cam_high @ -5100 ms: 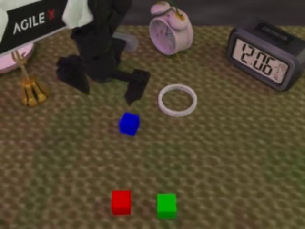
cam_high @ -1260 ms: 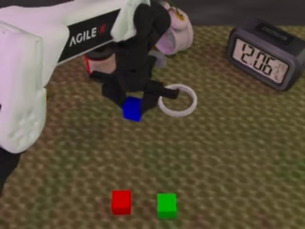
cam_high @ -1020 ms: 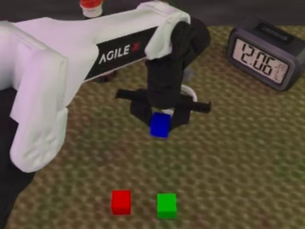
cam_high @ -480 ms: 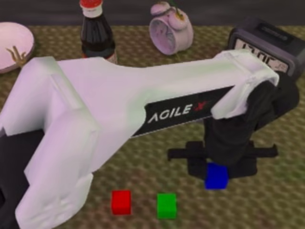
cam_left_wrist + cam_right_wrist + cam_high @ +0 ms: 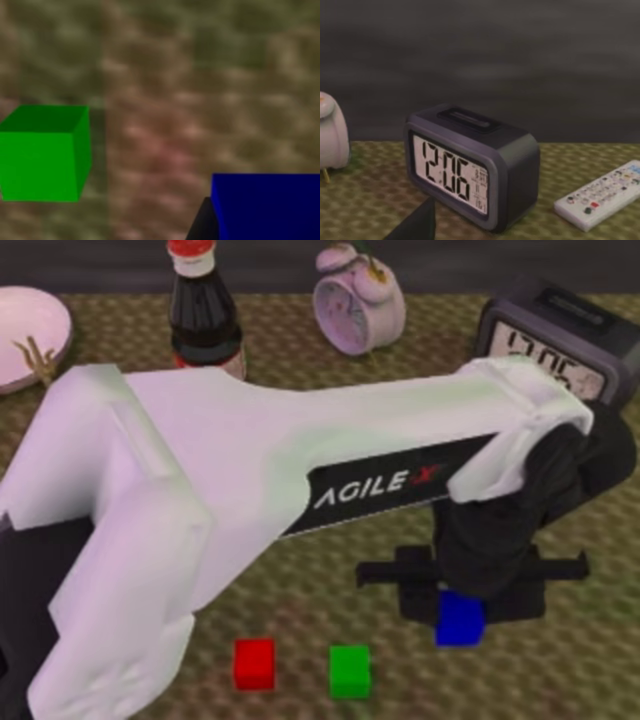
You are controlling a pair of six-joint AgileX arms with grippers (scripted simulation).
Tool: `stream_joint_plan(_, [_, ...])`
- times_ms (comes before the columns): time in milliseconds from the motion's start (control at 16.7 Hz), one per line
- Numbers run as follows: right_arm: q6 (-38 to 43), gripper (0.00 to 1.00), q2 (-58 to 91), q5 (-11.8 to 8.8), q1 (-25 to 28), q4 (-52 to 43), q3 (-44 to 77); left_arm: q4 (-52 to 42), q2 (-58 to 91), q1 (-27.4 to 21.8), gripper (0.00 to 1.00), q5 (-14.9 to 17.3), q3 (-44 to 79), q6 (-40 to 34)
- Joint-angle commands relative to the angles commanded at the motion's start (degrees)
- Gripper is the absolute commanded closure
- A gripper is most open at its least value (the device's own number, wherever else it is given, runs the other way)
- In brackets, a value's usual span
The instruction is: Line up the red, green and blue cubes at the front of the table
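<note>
The left pincer [image 5: 462, 602] is clenched on the blue cube [image 5: 460, 619], holding it low over the counter [image 5: 580, 660] to the right of the green cube [image 5: 349, 670]. The red cube [image 5: 254, 663] and green cube sit side by side near the front edge, so the blue one is held to extend their row. It hangs slightly behind that line. Bare counter lies right of the green cube, leaving room to descend. The right arm's pincer cannot be judged; its wrist view faces the digital clock [image 5: 470, 170].

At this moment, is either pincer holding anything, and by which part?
The left pincer holds the blue cube by two opposite side faces, to the right of the green cube. Only one fingertip of the right arm's pincer is in view.
</note>
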Motion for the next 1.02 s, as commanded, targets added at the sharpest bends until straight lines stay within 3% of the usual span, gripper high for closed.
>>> stream_joint_plan(360, [0.0, 0.0, 0.0, 0.0, 0.0, 0.0, 0.0, 11.75, 2.93, -0.1, 1.0, 0.02, -8.32, -0.16])
stream_joint_plan(660, [0.0, 0.0, 0.0, 0.0, 0.0, 0.0, 0.0, 12.68, 3.31, -0.17, 1.0, 0.02, -9.15, -0.19])
stream_joint_plan(1020, [0.0, 0.0, 0.0, 0.0, 0.0, 0.0, 0.0, 12.68, 3.31, -0.17, 0.55, 0.02, -9.15, -0.19])
